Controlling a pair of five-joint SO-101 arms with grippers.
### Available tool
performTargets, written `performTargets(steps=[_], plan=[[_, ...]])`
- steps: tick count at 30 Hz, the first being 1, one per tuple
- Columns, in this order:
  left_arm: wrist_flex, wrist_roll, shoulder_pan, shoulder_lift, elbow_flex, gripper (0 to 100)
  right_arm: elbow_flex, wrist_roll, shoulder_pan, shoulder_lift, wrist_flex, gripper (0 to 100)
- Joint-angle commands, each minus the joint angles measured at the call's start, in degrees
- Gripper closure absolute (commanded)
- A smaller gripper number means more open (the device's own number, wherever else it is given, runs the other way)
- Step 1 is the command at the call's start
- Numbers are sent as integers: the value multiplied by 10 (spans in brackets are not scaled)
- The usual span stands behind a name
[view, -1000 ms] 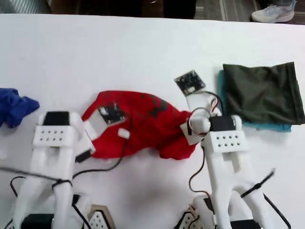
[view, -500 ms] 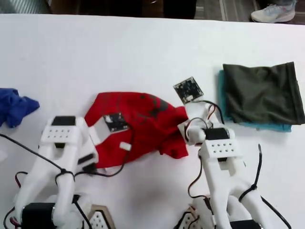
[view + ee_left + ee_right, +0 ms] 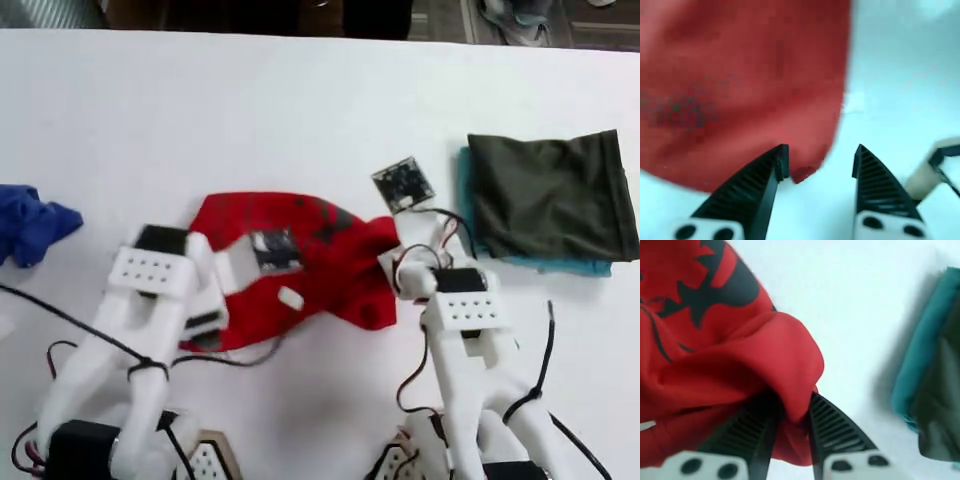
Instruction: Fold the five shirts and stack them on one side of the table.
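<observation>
Nearest the arm bases, the red shirt (image 3: 335,265) lies crumpled on the table (image 3: 300,110), between the two arms. Judged from its folds, it is light, soft and limp. It will sag and drag rather than hold a shape, so it is best taken at a hem or corner, with one grip at each side to spread it flat.

The left gripper (image 3: 821,150) has its jaws wide apart and holds nothing. It sits low over the shirt's edge, with one tip touching or just over the hem. The right gripper (image 3: 792,397) has its jaws pinched onto a bunched fold of the red shirt at the opposite side.

Farther out on the right side, a folded dark shirt (image 3: 550,195) rests on a folded teal shirt (image 3: 560,266), which forms the stack. At the left edge, well apart from the stack, a blue shirt (image 3: 30,225) lies unfolded.
</observation>
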Motion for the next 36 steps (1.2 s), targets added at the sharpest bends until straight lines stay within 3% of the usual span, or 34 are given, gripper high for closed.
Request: performTargets(steps=[1, 6, 15, 33, 36], plan=[[-31, 0, 11, -3, 27, 778, -5, -2, 15, 1, -18, 978], [-135, 4, -16, 1, 51, 778, -5, -59, 58, 13, -55, 978], [-268, 21, -48, 128, 39, 778, -6, -62, 65, 82, -123, 978], [-266, 32, -74, 166, -69, 778, -16, -62, 63, 92, -118, 978], [-230, 33, -72, 165, -80, 778, -16, -62, 63, 92, -118, 978]])
